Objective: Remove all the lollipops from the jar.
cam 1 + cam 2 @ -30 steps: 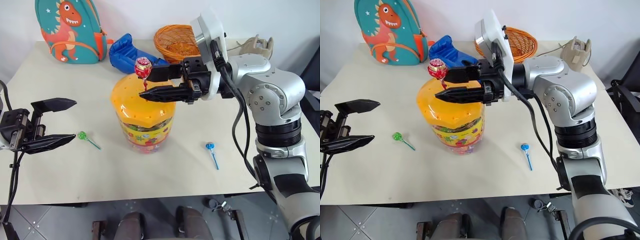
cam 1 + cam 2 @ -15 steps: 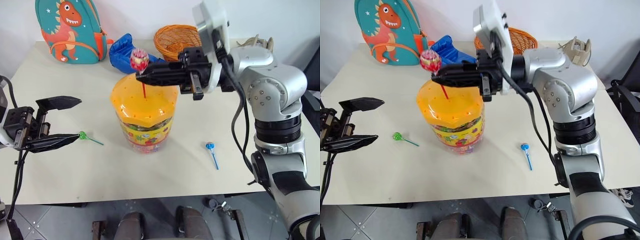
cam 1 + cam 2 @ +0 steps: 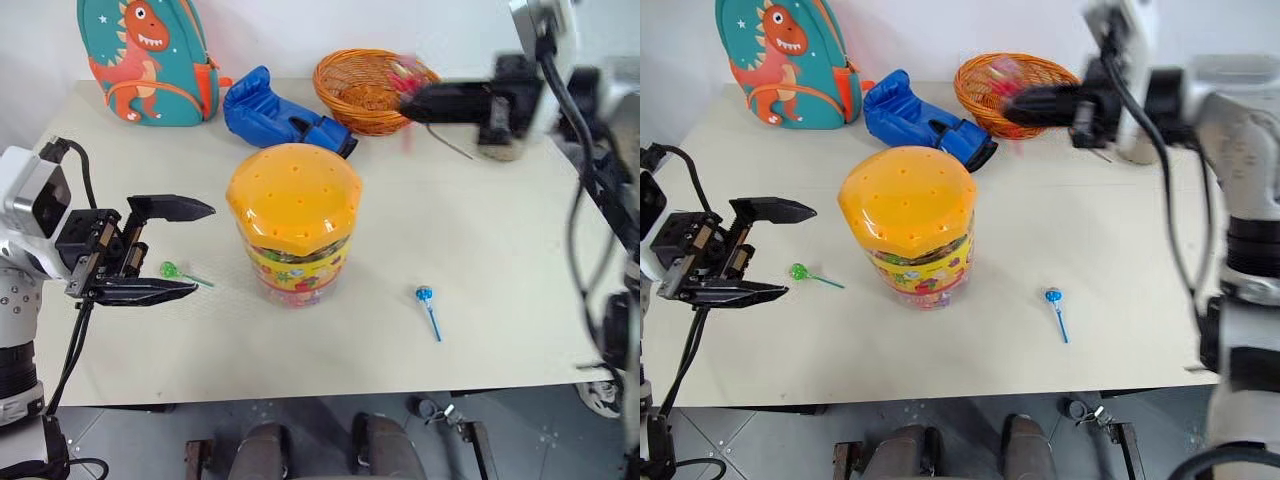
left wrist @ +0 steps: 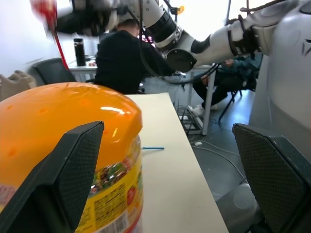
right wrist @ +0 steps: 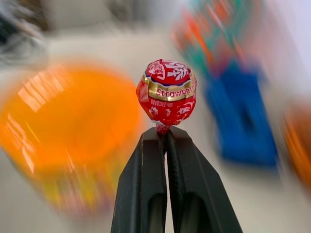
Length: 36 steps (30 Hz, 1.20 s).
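Observation:
The jar, a clear tub with an orange-yellow holed lid, stands mid-table. A green lollipop lies to its left and a blue lollipop to its right, both on the table. My right gripper is shut on the stick of the red lollipop, held in the air to the right of the jar, near the basket. My left gripper is open beside the jar's left side, level with it, with the green lollipop just below its fingers.
At the back of the table are a dinosaur backpack, a blue boxing glove and a woven orange basket. A person sits beyond the table's right end.
My right gripper shut on the red lollipop's stick, lifted it out of the lid and swung it right toward the basket. My left gripper moved a little closer to the jar.

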Available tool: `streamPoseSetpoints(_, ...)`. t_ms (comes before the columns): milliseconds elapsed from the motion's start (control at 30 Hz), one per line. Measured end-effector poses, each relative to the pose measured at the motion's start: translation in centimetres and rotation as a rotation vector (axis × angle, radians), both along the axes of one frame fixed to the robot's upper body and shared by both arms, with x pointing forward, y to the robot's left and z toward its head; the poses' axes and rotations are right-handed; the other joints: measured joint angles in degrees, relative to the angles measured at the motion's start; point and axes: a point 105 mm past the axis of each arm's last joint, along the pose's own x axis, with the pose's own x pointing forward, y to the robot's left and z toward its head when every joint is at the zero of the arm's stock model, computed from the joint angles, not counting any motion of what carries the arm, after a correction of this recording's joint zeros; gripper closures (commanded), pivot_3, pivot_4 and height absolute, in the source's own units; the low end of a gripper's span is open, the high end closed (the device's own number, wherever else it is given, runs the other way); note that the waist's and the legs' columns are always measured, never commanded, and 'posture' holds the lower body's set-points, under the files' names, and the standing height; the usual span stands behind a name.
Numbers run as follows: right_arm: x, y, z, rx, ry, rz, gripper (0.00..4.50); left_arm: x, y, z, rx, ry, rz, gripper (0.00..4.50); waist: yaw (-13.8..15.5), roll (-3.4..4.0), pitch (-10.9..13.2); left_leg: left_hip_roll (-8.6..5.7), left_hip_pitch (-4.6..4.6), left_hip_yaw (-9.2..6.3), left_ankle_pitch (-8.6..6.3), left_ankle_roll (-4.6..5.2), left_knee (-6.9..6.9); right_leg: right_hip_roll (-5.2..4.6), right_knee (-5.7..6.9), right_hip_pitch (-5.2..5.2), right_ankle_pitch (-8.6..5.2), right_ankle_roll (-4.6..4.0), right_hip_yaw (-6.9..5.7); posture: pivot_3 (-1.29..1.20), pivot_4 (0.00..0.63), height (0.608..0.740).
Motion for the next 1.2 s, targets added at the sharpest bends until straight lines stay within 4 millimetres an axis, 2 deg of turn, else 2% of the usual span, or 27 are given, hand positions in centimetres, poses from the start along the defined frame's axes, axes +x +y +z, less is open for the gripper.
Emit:
streamPoseSetpoints(100,-0.9,-2.4,-5.2,-0.022,0.236,-0.103,4.46,-0.3,-1.2,0.0,0.035,-0.006,-0.056,0.00,-0.2,0.04,0.0,0.03,0.01,0.09,0.01,-0.01,0.00,0.01,0.00,-0.03,0.00,0.00,0.03,0.00,0.150,0.740)
streamPoseSetpoints(167,-1.6,-3.6,-7.6,-0.028,0.328,-0.154,4.46,-0.4,-1.6,0.1,0.043,-0.011,-0.072,0.00,-0.2,0.04,0.0,0.03,0.04,0.10,0.01,-0.01,0.00,0.00,0.00,-0.02,0.00,0.00,0.05,0.00,0.150,0.740)
streamPoseSetpoints(467,-2.1,-6.8,-15.8,-0.068,0.539,-0.402,4.46,0.1,-3.5,-0.6,0.074,0.012,-0.068,0.00,0.1,0.04,0.0,0.01,0.05,0.10,0.01,-0.01,0.05,0.00,-0.01,0.03,0.00,0.01,0.07,0.00,0.150,0.740)
streamPoseSetpoints(567,-2.1,-6.9,-17.5,-0.076,0.576,-0.421,3.72,0.0,-3.8,-0.5,0.076,0.004,-0.061,0.00,0.3,0.06,0.0,0.00,0.05,0.11,0.01,-0.01,0.05,0.00,-0.01,0.02,0.00,0.01,0.08,0.00,0.150,0.740)
streamPoseSetpoints(800,-1.7,-7.2,-17.1,-0.064,0.528,-0.419,1.39,0.6,-3.7,-0.5,0.096,0.049,0.012,0.00,1.0,0.07,0.0,0.01,0.07,0.11,0.01,-0.01,0.06,0.00,-0.02,0.03,0.00,0.01,0.08,0.00,0.150,0.740)
streamPoseSetpoints(933,-1.9,-6.9,-15.8,-0.035,0.496,-0.376,0.03,1.2,-3.8,-0.2,0.095,0.078,0.067,0.00,1.6,0.06,0.0,0.00,0.06,0.05,0.01,-0.01,0.10,0.00,-0.02,0.08,0.01,0.03,0.06,0.00,0.150,0.740)
streamPoseSetpoints(1000,-2.4,-6.4,-14.3,-0.013,0.452,-0.312,0.03,1.5,-3.7,0.1,0.107,0.082,0.100,0.00,1.8,0.06,0.0,0.00,0.06,0.04,0.01,-0.01,0.10,0.00,-0.04,0.08,0.02,0.03,0.06,0.00,0.150,0.740)
streamPoseSetpoints(1133,-2.8,-5.1,-9.0,0.066,0.239,-0.172,0.03,2.0,-3.2,0.8,0.104,0.095,0.152,0.00,1.7,0.06,0.0,0.01,0.08,0.05,0.01,-0.02,0.10,0.02,-0.04,0.09,0.02,0.04,0.06,0.00,0.150,0.740)
streamPoseSetpoints(1200,-3.2,-4.4,-7.1,0.091,0.131,-0.102,0.03,2.1,-2.9,0.9,0.090,0.107,0.154,0.00,1.6,0.06,0.0,0.02,0.08,0.04,0.01,-0.02,0.09,0.03,-0.05,0.09,0.02,0.04,0.05,0.00,0.150,0.740)
